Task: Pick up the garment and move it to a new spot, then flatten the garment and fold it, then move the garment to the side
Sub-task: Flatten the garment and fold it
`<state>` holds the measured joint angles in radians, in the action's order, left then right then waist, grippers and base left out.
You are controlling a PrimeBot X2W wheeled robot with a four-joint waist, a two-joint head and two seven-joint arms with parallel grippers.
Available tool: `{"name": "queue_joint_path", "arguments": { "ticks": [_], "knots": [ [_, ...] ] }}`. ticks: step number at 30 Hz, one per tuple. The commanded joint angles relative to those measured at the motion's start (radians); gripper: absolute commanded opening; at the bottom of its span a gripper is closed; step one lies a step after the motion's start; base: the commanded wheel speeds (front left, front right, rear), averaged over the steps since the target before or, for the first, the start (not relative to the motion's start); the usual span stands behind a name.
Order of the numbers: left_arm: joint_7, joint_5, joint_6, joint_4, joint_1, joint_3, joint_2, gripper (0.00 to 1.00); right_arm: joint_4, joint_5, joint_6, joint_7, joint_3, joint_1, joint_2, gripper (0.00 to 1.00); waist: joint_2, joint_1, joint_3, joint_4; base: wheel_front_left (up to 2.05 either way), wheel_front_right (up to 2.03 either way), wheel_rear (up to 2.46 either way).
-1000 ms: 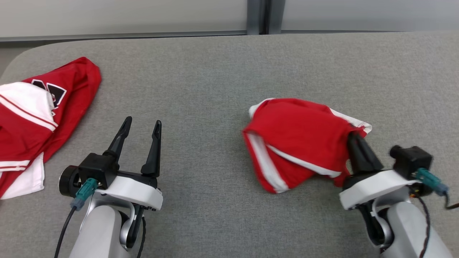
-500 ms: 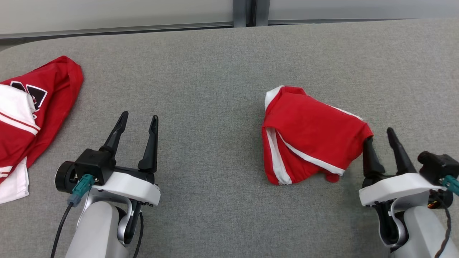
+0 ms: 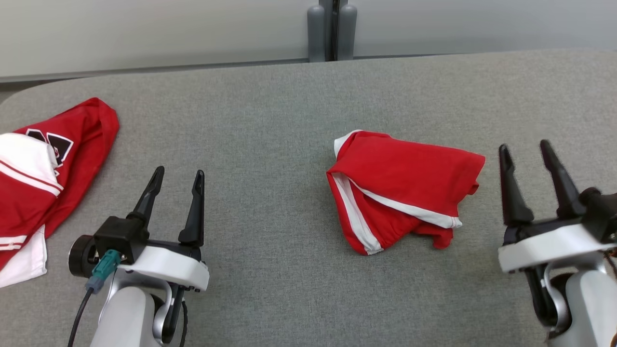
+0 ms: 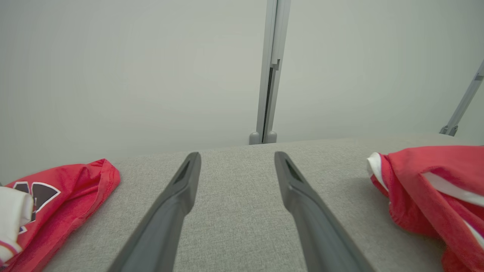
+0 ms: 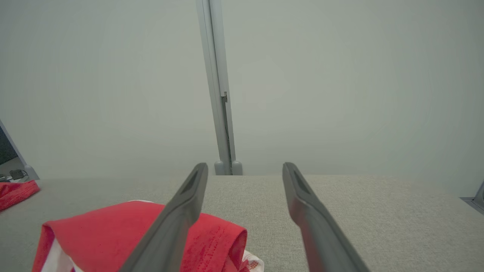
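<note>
A second red jersey (image 3: 53, 159) sits bunched at the far left, out of the way. The left gripper (image 3: 179, 171), lower left, has its jaws wide and empty. The garment (image 3: 409, 173) lies crumpled right of centre on the grey table (image 3: 270, 120). At lower right, the right gripper (image 3: 524, 144) has just let go of it, jaws wide. Looks like the move's done and flattening's next, with nothing blocking.

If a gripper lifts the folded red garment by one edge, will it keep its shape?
Probably not: the garment lies in soft, creased layers, so it would likely droop and unfold. It looks thin, so probably light. Pushed, it would likely bunch on the textured table rather than slide.
</note>
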<state>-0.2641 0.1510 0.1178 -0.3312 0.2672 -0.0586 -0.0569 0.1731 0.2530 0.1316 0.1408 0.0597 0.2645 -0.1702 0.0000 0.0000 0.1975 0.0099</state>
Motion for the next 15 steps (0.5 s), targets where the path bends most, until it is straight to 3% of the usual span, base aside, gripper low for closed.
{"name": "queue_joint_path", "arguments": {
  "ticks": [1,15],
  "knots": [
    [0.0,-0.005,-0.002,0.002,-0.017,0.004,-0.005,1.0,-0.021,-0.017,-0.002,-0.017,0.016,-0.029,-0.006,1.0,0.0,0.0,-0.02,0.0,0.0,0.0,0.0],
    [0.0,-0.005,-0.015,-0.008,-0.132,0.001,-0.001,1.0,-0.089,-0.025,-0.002,-0.078,0.072,-0.203,0.038,1.0,0.0,0.0,-0.105,-0.004,0.0,0.0,0.0]
  ]
}}
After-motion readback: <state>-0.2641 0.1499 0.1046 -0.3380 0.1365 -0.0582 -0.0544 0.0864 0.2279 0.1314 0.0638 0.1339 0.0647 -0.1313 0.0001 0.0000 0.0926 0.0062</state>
